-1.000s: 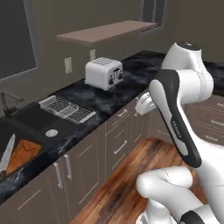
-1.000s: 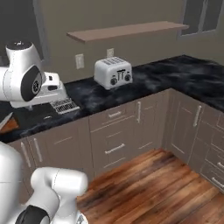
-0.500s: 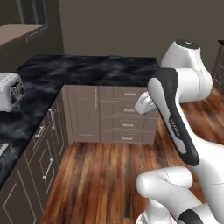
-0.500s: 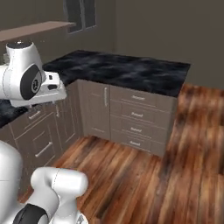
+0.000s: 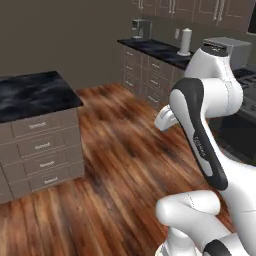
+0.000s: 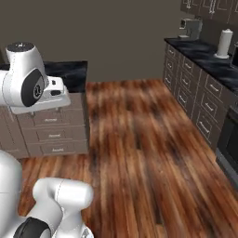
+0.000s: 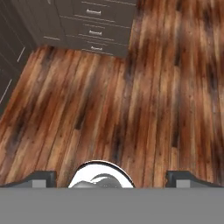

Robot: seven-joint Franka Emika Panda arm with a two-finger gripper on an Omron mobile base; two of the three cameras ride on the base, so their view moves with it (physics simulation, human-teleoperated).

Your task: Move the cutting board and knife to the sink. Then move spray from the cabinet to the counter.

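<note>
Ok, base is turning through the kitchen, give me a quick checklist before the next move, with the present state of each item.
1. Gripper open and empty: ok; the fingertips stand wide apart over bare wood floor.
2. Arm tucked close to the base: ok; the hand sits near the body in both base views.
3. Floor ahead free of obstacles: ok; bare planks between the counter and the far counter.
4. Cutting board, knife, sink in sight: not ok.
5. Spray and its cabinet in sight: not ok.
6. Base clear of the drawers: cannot tell; the arm hides that gap.
</note>
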